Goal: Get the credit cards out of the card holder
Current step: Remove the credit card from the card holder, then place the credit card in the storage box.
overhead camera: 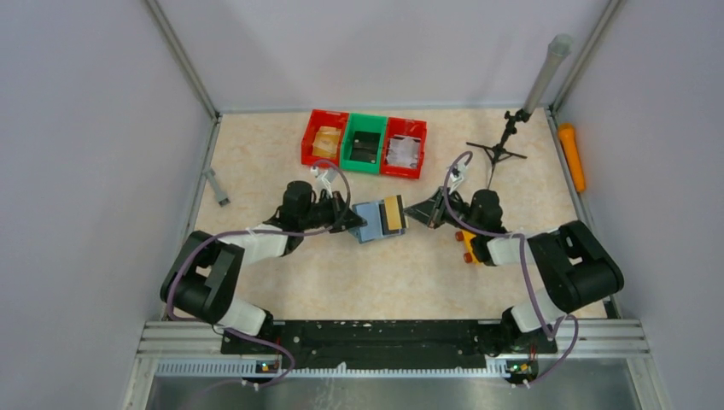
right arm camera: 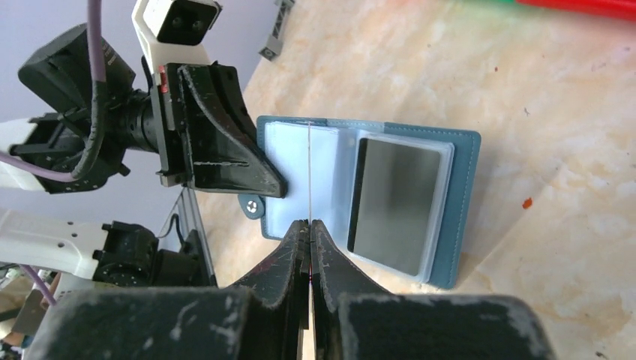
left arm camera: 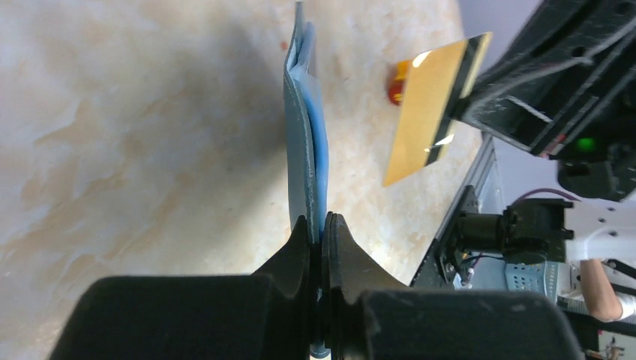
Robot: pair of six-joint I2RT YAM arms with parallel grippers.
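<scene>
Your left jaws are clenched on one end of the small teal-blue folding card holder (overhead camera: pixel 366 224), which is spread open at the middle of the pale marbled desk (overhead camera: pixel 341 282). Your right jaws are pinched tight on a thin gold credit card with a dark stripe (left arm camera: pixel 427 112), held clear of the holder. A grey credit card (right arm camera: pixel 394 202) sits in a slot.
</scene>
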